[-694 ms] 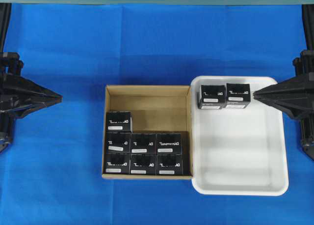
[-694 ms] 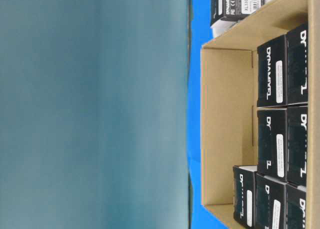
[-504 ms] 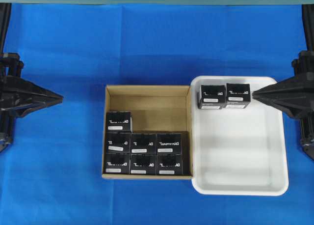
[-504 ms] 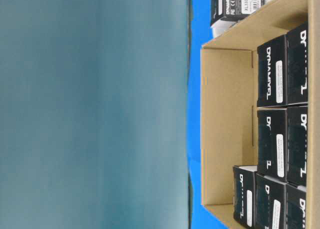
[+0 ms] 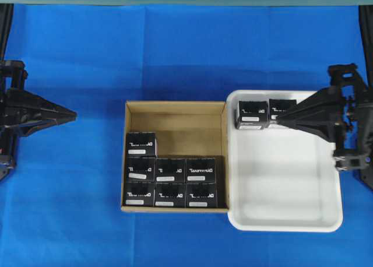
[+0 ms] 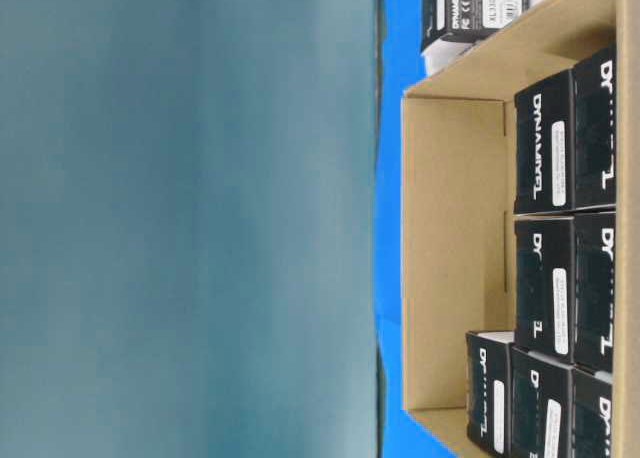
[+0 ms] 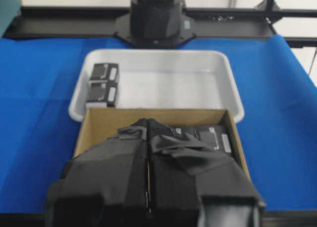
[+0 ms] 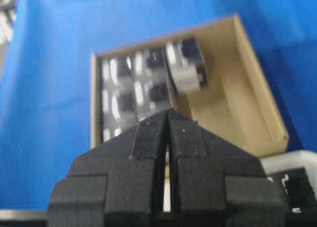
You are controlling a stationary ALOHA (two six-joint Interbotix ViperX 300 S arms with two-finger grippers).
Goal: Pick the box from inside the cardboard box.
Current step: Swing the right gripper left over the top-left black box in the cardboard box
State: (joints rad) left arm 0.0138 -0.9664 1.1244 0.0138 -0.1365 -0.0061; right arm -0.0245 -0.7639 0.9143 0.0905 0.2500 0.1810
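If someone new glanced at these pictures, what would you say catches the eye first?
Probably the cardboard box at the middle of the blue cloth, with seven black boxes packed along its near side. Next, the white tray beside it holds two more in a far corner, where the shut right gripper hovers.

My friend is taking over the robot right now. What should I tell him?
Left tool: shut, holding nothing, out over the blue cloth left of the cardboard box.
Right tool: shut, holding nothing, over the white tray.
Done: two black boxes sit in the tray's far corner.
Left: seven black boxes wait in the cardboard box; pick the next one.
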